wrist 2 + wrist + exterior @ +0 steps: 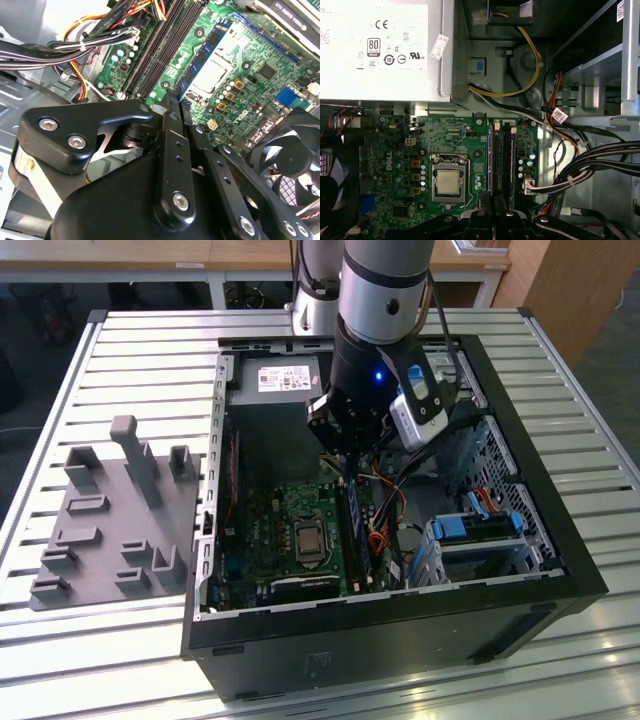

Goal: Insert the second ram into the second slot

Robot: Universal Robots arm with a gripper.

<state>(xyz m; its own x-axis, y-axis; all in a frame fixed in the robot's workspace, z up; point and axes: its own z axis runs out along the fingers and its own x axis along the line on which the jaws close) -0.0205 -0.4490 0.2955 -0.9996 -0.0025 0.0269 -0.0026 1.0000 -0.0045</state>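
Inside the open computer case (575,570), my gripper (345,462) hangs over the green motherboard (270,530). A thin blue ram stick (207,52) hangs from my gripper's tips over the memory slots, seen from outside as a blue strip (352,530). I cannot tell whether it is the first or the second ram. The black slots (160,50) below it look bare. The gripper (172,97) is shut, its tips on the stick's near end. In the first wrist view the gripper (493,200) sits at the end of the memory slots (501,160).
A silver power supply (380,50) fills the case's far end. Bundled cables (590,160) run along the slots' outer side. A black fan (295,160) is well away from the gripper. A drive cage with blue brackets (475,530) stands at the exterior view's right, a grey fixture (110,520) at its left.
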